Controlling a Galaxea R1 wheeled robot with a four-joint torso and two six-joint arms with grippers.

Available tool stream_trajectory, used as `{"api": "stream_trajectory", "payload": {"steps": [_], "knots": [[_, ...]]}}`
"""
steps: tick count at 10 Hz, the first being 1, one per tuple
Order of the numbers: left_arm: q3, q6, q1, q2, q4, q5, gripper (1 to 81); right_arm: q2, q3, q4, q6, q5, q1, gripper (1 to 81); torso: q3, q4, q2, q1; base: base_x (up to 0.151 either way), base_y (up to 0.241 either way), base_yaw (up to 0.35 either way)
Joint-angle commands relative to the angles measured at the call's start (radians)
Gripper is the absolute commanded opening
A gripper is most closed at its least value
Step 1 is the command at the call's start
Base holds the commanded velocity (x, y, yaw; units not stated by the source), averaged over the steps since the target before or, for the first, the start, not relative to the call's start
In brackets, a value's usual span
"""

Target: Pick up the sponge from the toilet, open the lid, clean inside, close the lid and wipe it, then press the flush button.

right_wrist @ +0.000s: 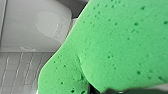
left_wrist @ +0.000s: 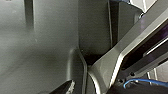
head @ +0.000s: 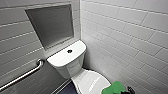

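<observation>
Head view: a white glossy toilet (head: 75, 66) stands in the corner of a room tiled in white. Its rectangular cistern carries a small round dark flush button (head: 69, 51) in the middle of its flat top. Below the cistern the smooth oval lid (head: 87, 81) lies closed over the bowl. At the lid's right edge sits the sponge (head: 115, 88), a small bright green pad with rounded edges, far smaller than the lid. A dark part of the right gripper (head: 129, 90) shows just beside it. On the left wall a metal grab bar (head: 22, 76) slants downward, and above it is a grey recessed niche (head: 51, 25). A strip of dark floor (head: 67, 89) shows beside the bowl.

Left wrist view: grey surfaces, the robot's own grey bars and a blue cable (left_wrist: 140, 80). A dark tip at one edge may belong to the left gripper (left_wrist: 65, 88); I cannot tell whether it is open or closed.

Right wrist view: the green sponge looms very close to the camera (its foam is dotted with small darker pores, its outline wavy). It is raised off the toilet, clamped in the right gripper, with white ceramic and wall tiles (right_wrist: 20, 72) behind.
</observation>
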Motion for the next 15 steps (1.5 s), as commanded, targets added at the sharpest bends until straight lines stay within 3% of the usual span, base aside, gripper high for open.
{"api": "stream_trajectory", "payload": {"steps": [1, 2, 5, 6, 7, 15], "knots": [[0.015, 0.009, 0.014, -0.007, 0.014, 0.072, 81.1, 0.055, -0.114, 0.067, 0.004, -0.192, 0.214, 1.0, 0.000, 0.000, -0.097, 0.063, 0.000, 0.000, 0.000], [0.007, 0.009, 0.015, -0.002, 0.014, 0.074, 81.1, 0.110, -0.180, 0.078, 0.004, -0.234, 0.262, 1.0, 0.000, 0.000, -0.035, 0.022, 0.000, 0.000, 0.000], [-0.036, 0.007, 0.014, 0.015, 0.006, 0.075, 81.1, 0.282, -0.413, 0.093, 0.007, -0.287, 0.340, 1.0, 0.000, 0.000, -0.074, 0.047, 0.000, 0.000, 0.000], [-0.051, 0.007, 0.014, 0.024, 0.006, 0.075, 81.1, 0.320, -0.468, 0.093, 0.024, -0.290, 0.356, 1.0, -0.024, 0.000, -0.073, 0.046, 0.000, 0.000, 0.000], [-0.063, 0.007, 0.014, 0.033, 0.006, 0.077, 81.1, 0.348, -0.507, 0.093, 0.027, -0.290, 0.374, 1.0, -0.002, 0.000, -0.073, 0.046, 0.000, 0.000, 0.000], [-0.121, 0.007, 0.016, 0.085, 0.009, 0.077, 81.1, 0.642, -0.802, 0.092, 0.038, -0.291, 0.403, 1.0, -0.017, 0.000, -0.074, 0.046, 0.000, 0.000, 0.000]]}}
